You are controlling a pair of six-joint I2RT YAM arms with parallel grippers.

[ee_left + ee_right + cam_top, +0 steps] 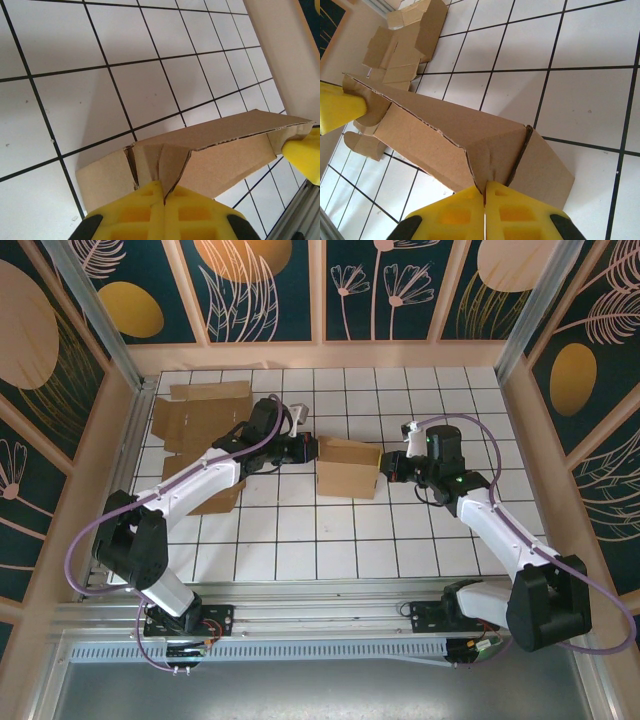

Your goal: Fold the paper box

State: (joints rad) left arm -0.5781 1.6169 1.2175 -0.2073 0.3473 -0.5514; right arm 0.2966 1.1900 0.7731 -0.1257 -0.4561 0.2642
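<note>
The brown paper box (348,468) stands half-formed in the middle of the tiled table, held from both ends. My left gripper (312,450) is shut on its left end. In the left wrist view the yellow fingers (135,210) pinch a folded end flap of the box (220,150), with the gripper (162,189) closed tight on the cardboard. My right gripper (386,466) is shut on the right end. Seen from the right wrist, that gripper (484,189) clamps a corner edge of the box (435,125). The box's long top flap stands open.
Flat unfolded cardboard blanks (200,415) lie at the far left of the table, another (216,502) under the left arm; they also appear as the blanks (405,40) in the right wrist view. Wooden walls (130,410) border the tiled surface (300,540).
</note>
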